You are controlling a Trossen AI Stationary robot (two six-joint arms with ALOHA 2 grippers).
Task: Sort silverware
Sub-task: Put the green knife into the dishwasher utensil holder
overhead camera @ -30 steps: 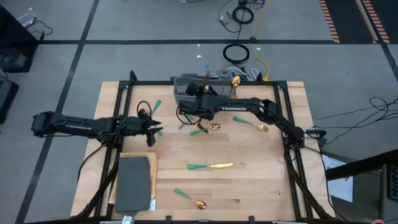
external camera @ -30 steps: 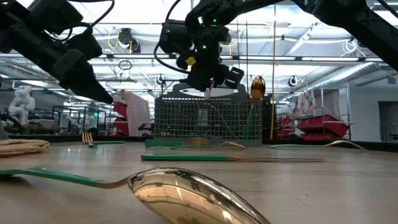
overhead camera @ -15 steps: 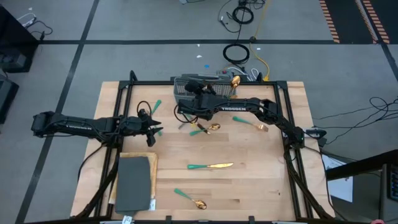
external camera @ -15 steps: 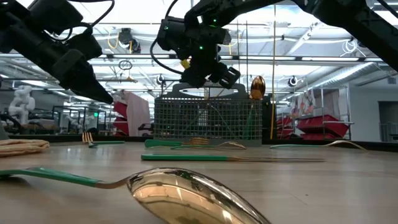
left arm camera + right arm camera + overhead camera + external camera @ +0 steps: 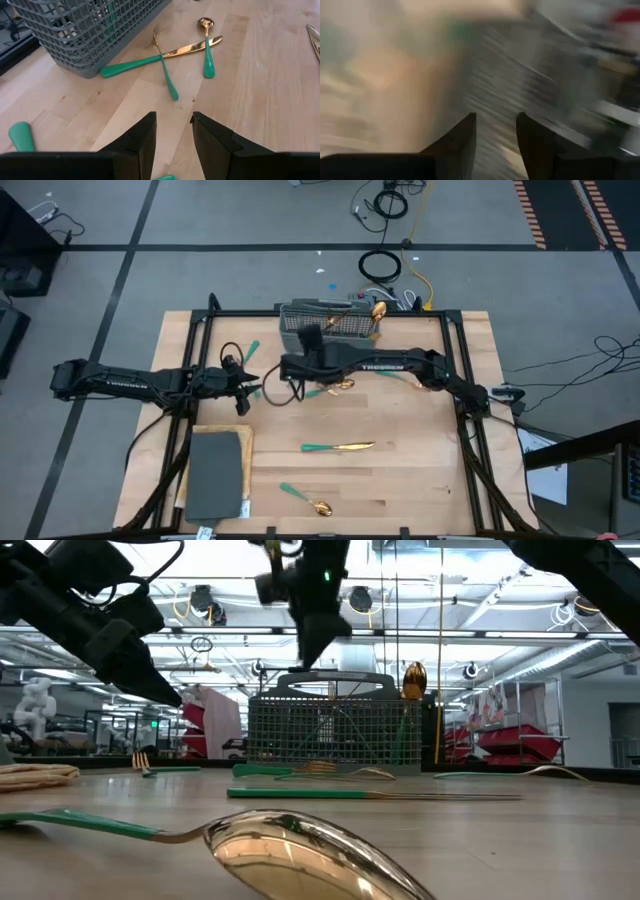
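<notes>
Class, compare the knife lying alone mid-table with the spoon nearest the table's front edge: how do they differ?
The knife has a long, narrow gold blade; the spoon ends in a small rounded gold bowl. The knife lies nearly parallel to the table's front edge; the spoon lies angled. The knife lies mid-table; the spoon nearer the front edge. Both have teal-green handles and lie flat on the wood.

White "TROSSEN" lettering on the right arm (image 5: 380, 365), seen from above. Similar white lettering on the left arm (image 5: 125, 381), also reading "TROSSEN". No other legible text, labels or numbers anywhere on the bench or in the room behind.
</notes>
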